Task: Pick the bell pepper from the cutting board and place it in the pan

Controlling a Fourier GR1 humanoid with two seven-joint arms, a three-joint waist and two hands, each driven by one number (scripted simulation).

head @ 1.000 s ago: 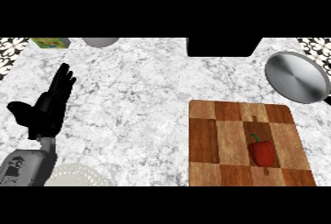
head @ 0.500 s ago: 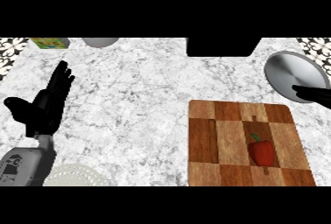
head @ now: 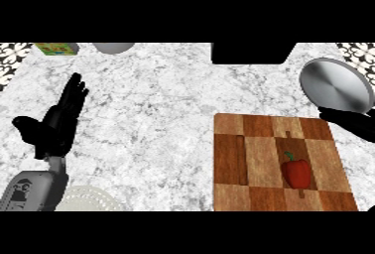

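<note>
A red bell pepper (head: 296, 172) with a green stem lies on the brown checkered wooden cutting board (head: 233, 163). It sits in the board's right half, toward the near end, with the stem pointing to the far end. The board rests on a white and grey marbled desk (head: 161, 104).

The black right hand (head: 353, 123) comes in from the view's right edge at the board's far right corner. Only part of it shows, so I cannot tell whether it is open or closed, and nothing can be seen held in it. The pepper is apart from this hand, nearer the robot along the board and a little to the left.

A round grey metal pan (head: 336, 85) lies just beyond the board's far right corner, and the right hand overlaps its near rim.

Well to the left of the board, the black left hand (head: 58, 124) rests open with fingers straight and pointing away, holding nothing. Its grey forearm (head: 33, 189) runs to the lower edge.

A white round plate-like thing (head: 86, 199) shows left of the board's near end, beside that forearm.
</note>
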